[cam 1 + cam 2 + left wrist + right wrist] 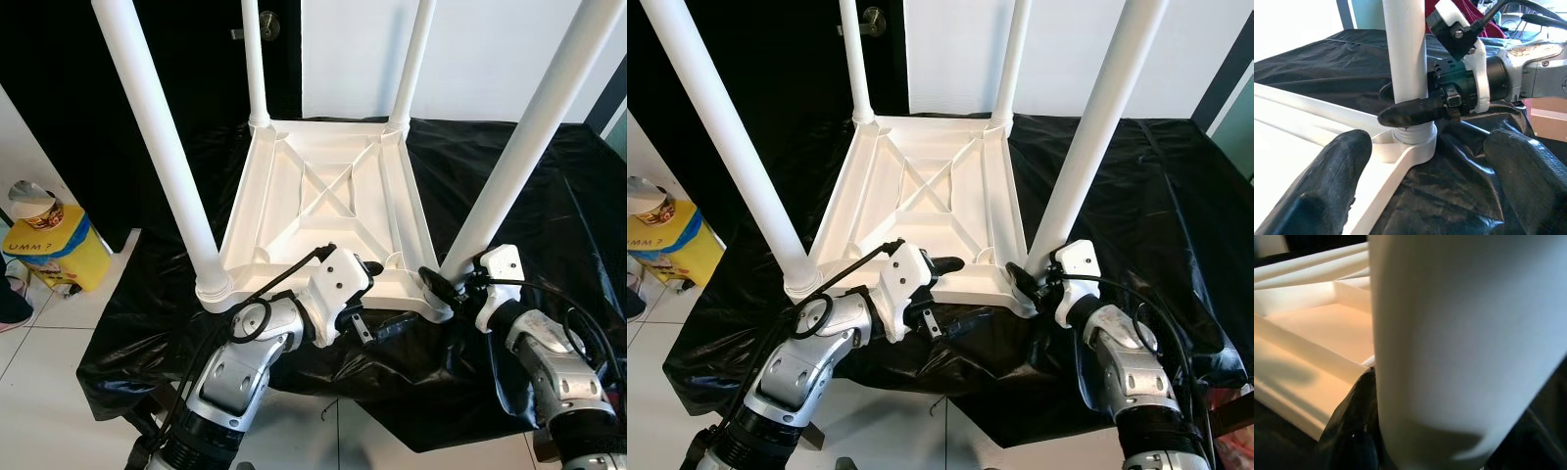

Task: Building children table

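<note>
All 4 white tube legs seated in upside-down white plastic tabletop (328,211); right gripper (443,284) clamped on near-right leg (519,147), left gripper (377,318) fingers apart at near edge; flipping upright prob. left.

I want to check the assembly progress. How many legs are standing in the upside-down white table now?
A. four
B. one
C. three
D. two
A: a leg stands in every corner of the upside-down table: near left, far left, far right and near right. The right tool is at the base of the near right leg.
</note>
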Available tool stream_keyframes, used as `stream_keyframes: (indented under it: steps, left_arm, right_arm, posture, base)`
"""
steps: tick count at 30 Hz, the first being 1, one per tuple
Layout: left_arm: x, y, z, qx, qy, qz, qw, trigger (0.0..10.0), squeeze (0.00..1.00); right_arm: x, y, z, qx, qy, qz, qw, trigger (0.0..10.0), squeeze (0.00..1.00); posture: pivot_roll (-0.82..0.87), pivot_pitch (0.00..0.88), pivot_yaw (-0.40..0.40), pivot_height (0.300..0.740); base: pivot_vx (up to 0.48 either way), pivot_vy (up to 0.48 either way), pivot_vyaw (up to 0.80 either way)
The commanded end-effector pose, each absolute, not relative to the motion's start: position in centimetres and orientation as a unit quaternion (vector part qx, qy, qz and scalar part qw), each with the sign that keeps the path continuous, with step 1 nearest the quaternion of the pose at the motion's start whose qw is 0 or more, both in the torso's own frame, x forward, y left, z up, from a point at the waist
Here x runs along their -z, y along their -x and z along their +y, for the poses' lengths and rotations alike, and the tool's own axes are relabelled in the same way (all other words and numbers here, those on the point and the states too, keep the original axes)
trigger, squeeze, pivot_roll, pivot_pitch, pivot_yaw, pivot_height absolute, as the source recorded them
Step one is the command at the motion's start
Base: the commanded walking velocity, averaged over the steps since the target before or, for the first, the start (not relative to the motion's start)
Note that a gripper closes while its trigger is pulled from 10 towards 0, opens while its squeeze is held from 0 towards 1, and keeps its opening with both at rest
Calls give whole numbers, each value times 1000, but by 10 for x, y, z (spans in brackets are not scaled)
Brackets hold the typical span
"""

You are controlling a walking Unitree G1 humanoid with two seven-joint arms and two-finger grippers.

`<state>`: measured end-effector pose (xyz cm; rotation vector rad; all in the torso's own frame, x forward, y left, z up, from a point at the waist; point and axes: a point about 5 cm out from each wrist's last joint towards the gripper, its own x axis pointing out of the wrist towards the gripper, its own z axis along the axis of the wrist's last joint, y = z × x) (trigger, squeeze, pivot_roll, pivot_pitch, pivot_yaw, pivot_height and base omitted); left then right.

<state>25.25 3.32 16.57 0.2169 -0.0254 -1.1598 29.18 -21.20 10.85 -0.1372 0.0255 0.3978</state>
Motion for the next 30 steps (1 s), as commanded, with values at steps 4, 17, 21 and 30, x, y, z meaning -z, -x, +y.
stream_keyframes:
  steps: [4, 17, 21, 30]
  left_arm:
    - [-164, -253, 30, 540, -101, -11, 835, 10000, 0]
    - [-162, -251, 28, 546, -98, -8, 832, 10000, 0]
    - [-162, -251, 28, 546, -97, -8, 832, 10000, 0]
    - [-162, -249, 27, 544, -92, -7, 834, 10000, 0]
  right_arm:
    - [-91, -288, -221, -135, 77, 55, 986, 10000, 0]
    - [-91, -281, -207, -35, 20, 35, 999, 10000, 0]
    - [-91, -280, -203, -12, 17, 30, 999, 10000, 0]
    - [-88, -275, -179, 61, -11, 22, 998, 10000, 0]
  posture:
    - [-88, 0, -25, 740]
    - [-93, 0, -31, 740]
    - [-93, 0, -33, 740]
    - [-90, 0, -48, 740]
  base:
    - [0, 0, 0]
    - [0, 0, 0]
    - [0, 0, 0]
    - [0, 0, 0]
